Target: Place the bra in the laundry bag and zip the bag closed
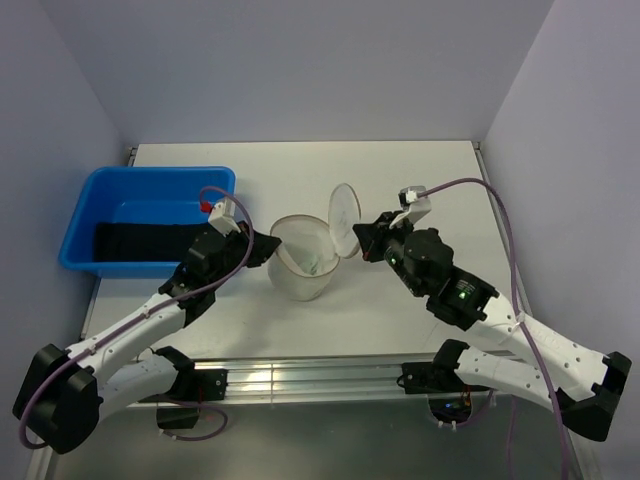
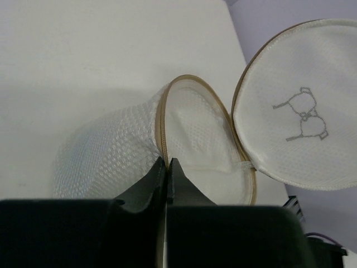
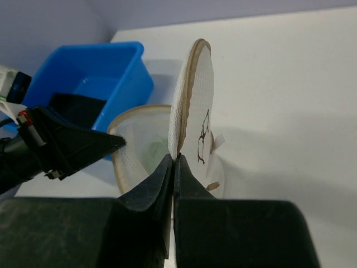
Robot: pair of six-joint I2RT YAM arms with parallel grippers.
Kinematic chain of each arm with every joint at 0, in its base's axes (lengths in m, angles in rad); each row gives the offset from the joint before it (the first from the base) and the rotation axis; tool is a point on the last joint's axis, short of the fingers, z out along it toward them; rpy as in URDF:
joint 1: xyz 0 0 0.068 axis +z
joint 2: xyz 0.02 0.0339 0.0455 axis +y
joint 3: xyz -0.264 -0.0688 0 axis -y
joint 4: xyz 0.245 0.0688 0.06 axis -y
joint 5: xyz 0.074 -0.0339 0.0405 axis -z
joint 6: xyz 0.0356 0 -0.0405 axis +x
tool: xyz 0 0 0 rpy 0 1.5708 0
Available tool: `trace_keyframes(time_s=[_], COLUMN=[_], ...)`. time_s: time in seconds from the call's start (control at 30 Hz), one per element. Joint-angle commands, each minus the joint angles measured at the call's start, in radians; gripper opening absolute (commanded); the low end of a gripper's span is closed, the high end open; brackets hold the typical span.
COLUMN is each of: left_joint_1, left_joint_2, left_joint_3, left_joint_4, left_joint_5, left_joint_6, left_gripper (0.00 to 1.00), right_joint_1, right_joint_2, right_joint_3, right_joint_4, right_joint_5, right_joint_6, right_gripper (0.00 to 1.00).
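Observation:
The laundry bag (image 1: 298, 268) of white mesh with a tan rim (image 2: 162, 120) lies mid-table, its mouth open. Its round lid (image 1: 345, 220) stands up on edge, and a small bra outline (image 2: 304, 114) is stitched on it. A pale fabric piece, the bra (image 3: 153, 151), shows inside the bag (image 3: 131, 148). My left gripper (image 2: 167, 161) is shut on the bag's rim at its left side (image 1: 272, 247). My right gripper (image 3: 176, 158) is shut on the right edge of the lid (image 3: 192, 106), right of the bag (image 1: 362, 240). No zip pull can be made out.
A big blue plastic tub (image 1: 92, 205) stands at the left of the table with a black cloth (image 1: 140, 240) in it. In the right wrist view the tub (image 3: 120, 67) is just behind the left gripper's fingers (image 3: 83, 146). White walls enclose the table.

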Motion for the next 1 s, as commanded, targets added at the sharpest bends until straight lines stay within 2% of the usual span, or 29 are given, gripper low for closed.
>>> trace_keyframes(time_s=[0.0,0.07,0.1,0.17,0.2,0.3,0.33,0.37,0.4,0.43,0.47,0.5,0.6,0.8,0.87,0.9,0.97], left_joint_1=[0.013,0.019,0.02,0.02,0.02,0.02,0.02,0.02,0.022,0.021,0.02,0.02,0.022,0.022,0.051,0.074,0.161], left_joint_2=[-0.038,-0.05,-0.056,-0.084,-0.094,-0.134,-0.145,-0.166,-0.177,-0.186,-0.203,-0.214,-0.263,-0.234,-0.164,-0.126,-0.015], left_joint_3=[-0.05,-0.059,-0.064,-0.084,-0.084,-0.05,-0.041,-0.03,-0.015,0.032,0.061,0.124,0.196,0.359,0.408,0.483,0.54], left_joint_4=[0.027,0.0,-0.007,-0.004,-0.007,-0.071,-0.089,-0.109,-0.16,-0.201,-0.252,-0.36,-0.448,-0.579,-0.603,-0.629,-0.677], left_joint_5=[-0.015,-0.015,-0.015,-0.015,-0.015,-0.021,-0.048,-0.056,-0.074,-0.096,-0.161,-0.2,-0.28,-0.398,-0.43,-0.424,-0.354], left_joint_6=[-0.013,-0.006,-0.007,-0.021,-0.022,-0.001,0.007,0.01,0.014,0.042,0.057,0.072,0.097,0.166,0.214,0.24,0.278], left_gripper=[0.11,0.17,0.26,0.35,0.44,0.57,0.6,0.63,0.7,0.73,0.79,0.82,0.88,0.88,0.88,0.88,0.86], right_joint_1=[-0.026,-0.078,-0.105,-0.177,-0.197,-0.23,-0.231,-0.234,-0.236,-0.238,-0.241,-0.242,-0.244,-0.244,-0.244,-0.244,-0.244], right_joint_2=[-0.005,-0.011,-0.008,-0.002,-0.002,-0.02,-0.025,-0.028,-0.036,-0.037,-0.042,-0.043,-0.065,-0.123,-0.135,-0.145,-0.154], right_joint_3=[-0.07,-0.119,-0.131,-0.166,-0.177,-0.222,-0.225,-0.223,-0.22,-0.214,-0.212,-0.212,-0.214,-0.272,-0.304,-0.315,-0.337], right_joint_4=[0.041,0.059,0.062,0.064,0.058,0.064,0.058,0.038,0.023,0.012,0.006,0.006,-0.004,0.045,0.07,0.076,0.088], right_joint_5=[-0.052,-0.094,-0.122,-0.179,-0.181,-0.155,-0.147,-0.138,-0.112,-0.099,-0.092,-0.092,-0.085,-0.11,-0.139,-0.141,-0.17], right_joint_6=[0.079,0.116,0.13,0.168,0.182,0.205,0.207,0.202,0.199,0.196,0.185,0.179,0.156,0.113,0.098,0.096,0.081], right_gripper=[0.0,0.0,0.0,0.0,0.01,0.19,0.35,0.45,0.53,0.62,0.66,0.75,0.8,0.8,0.8,0.8,0.8])
